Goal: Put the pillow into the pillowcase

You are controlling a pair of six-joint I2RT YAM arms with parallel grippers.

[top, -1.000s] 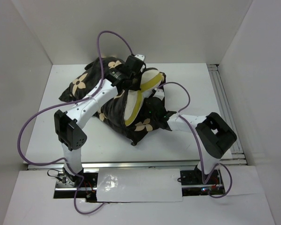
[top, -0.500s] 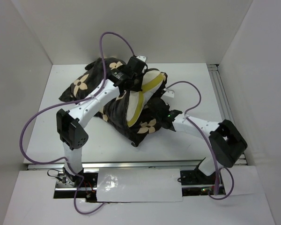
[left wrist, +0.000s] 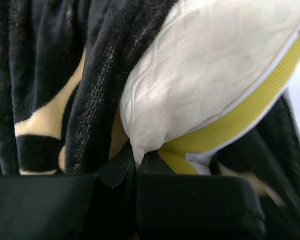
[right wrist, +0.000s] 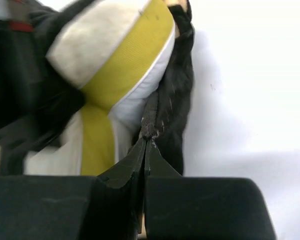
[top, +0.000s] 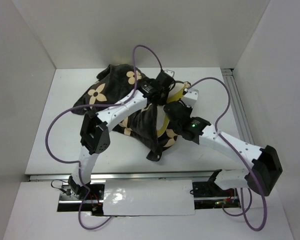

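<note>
The dark plush pillowcase (top: 110,97) with tan flowers lies bunched at the table's middle and covers most of the pillow. The pillow's white body and yellow edge (top: 179,91) show at the case's right side. My left gripper (top: 169,93) is shut on a white corner of the pillow (left wrist: 205,75), with the pillowcase (left wrist: 50,75) folded beside it. My right gripper (top: 173,107) is shut on the pillowcase's dark edge (right wrist: 175,100), right beside the pillow (right wrist: 125,55). Both grippers sit close together at the case's opening.
The white table (top: 55,130) is boxed in by white walls on the left, back and right. A metal rail (top: 238,105) runs along the right edge. Purple cables (top: 140,50) loop above both arms. The arm bases stand at the near edge.
Both grippers have moved right. The right arm has stretched out far. The pillowcase has been drawn over more of the pillow, so less white shows.
</note>
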